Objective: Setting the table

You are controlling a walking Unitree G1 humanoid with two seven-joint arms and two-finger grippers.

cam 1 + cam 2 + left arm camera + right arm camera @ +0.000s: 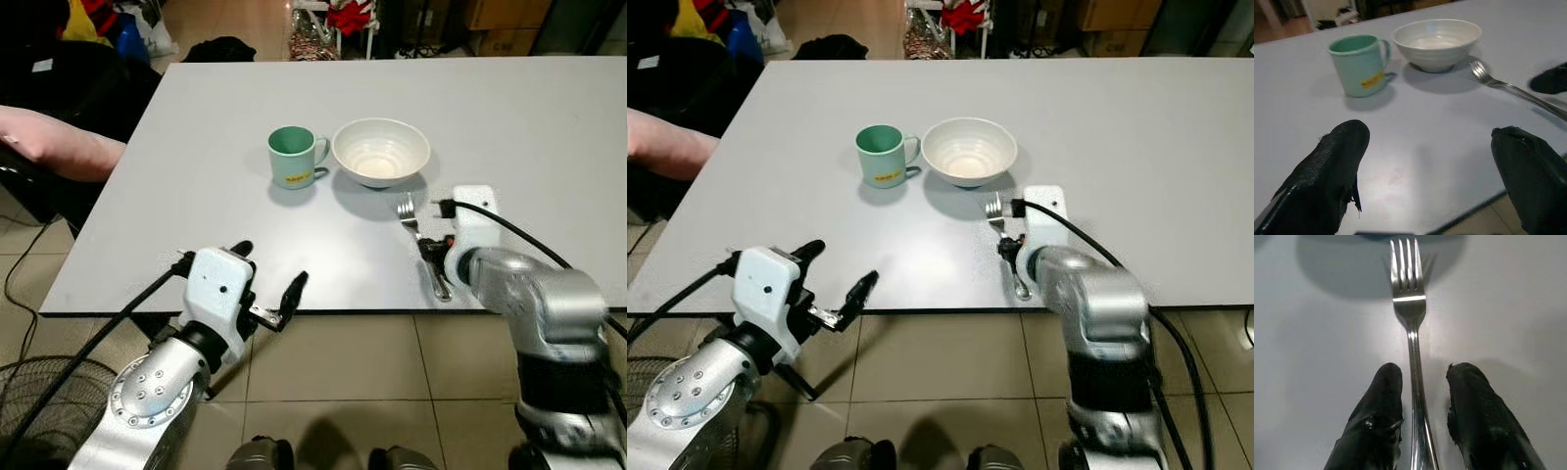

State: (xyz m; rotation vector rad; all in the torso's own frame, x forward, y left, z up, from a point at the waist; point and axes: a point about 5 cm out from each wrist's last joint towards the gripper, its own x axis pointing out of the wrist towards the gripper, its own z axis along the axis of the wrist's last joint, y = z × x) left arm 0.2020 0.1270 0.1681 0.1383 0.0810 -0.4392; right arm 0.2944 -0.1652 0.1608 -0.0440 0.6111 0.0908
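Note:
A silver fork [408, 217] lies flat on the white table [529, 117], its tines pointing at a white bowl [380, 152]. A green mug [294, 157] stands to the left of the bowl. My right gripper [1422, 382] is low over the fork's handle [1416, 396]. Its fingers [1382, 401] are open, one on each side of the handle, with a narrow gap on both sides. My left gripper [270, 264] hovers open over the table's near edge, holding nothing. In the left wrist view the mug [1359, 66], bowl [1437, 41] and fork [1508, 87] lie beyond it.
A pink cushion [59, 142] rests at the table's left edge, on a dark chair. A floor fan [34, 392] stands at the lower left on the tiled floor. Bags and clutter [333, 24] sit beyond the table's far edge.

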